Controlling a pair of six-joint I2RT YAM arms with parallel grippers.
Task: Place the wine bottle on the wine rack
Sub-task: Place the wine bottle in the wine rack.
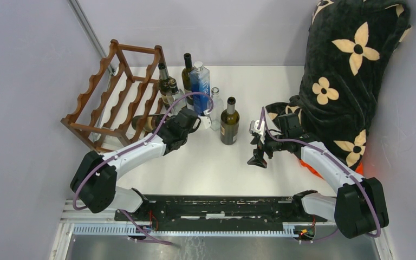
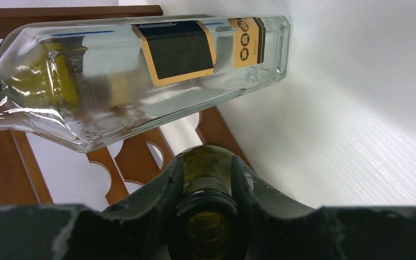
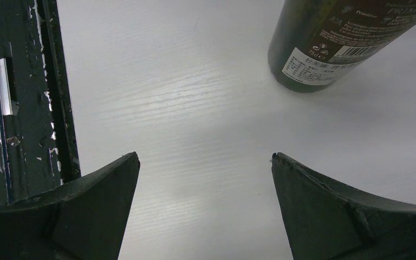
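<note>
My left pincer [image 2: 206, 168] is clamped on the neck of the wine bottle [image 1: 142, 123] lying sideways by the wine rack [image 1: 116, 92], body mostly hidden from me; right pincer [image 3: 204, 157] gapes wide over the bench [image 3: 195, 81]

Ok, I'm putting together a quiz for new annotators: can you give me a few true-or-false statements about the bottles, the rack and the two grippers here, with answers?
1. The left gripper is shut on the neck of a green wine bottle. True.
2. The right gripper grips the dark bottle. False: its jaws stand open and empty, and that bottle stands apart on the table.
3. The held bottle lies horizontal, its base toward the wine rack. True.
4. The rack's upper rails are full of bottles. False: they are bare, and the other bottles stand beside the rack.
</note>
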